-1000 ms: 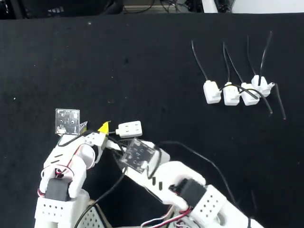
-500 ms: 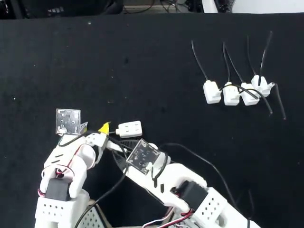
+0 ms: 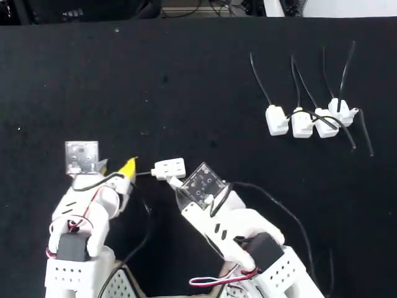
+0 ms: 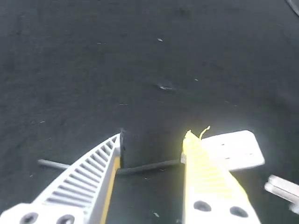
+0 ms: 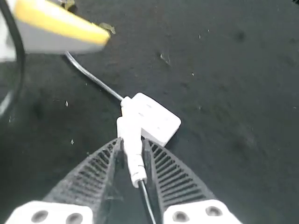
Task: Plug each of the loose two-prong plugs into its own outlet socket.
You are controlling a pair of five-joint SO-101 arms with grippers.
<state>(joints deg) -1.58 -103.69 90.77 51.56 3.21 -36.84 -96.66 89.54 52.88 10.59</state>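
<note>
Left of the outlet [image 3: 169, 167], the left claw [image 4: 153, 137] sits low over the table [image 3: 186, 81], jaws half open and holding nothing. The outlet's thin cord [image 4: 149, 166] leaves its left end and crosses the gap between the two fingers. The yellow finger's tip lies just beside that end of the outlet. On the outlet's side toward the arms, the right claw [image 5: 132, 143] is clamped narrow on a white plug [image 5: 127, 127]. The plug's front end touches the outlet's edge; whether its prongs sit in a socket cannot be told. Well apart to the outlet's right, four plugs [image 3: 302, 123] lie in a close row, some cords pointing away from the arms, others bending back toward them.
</note>
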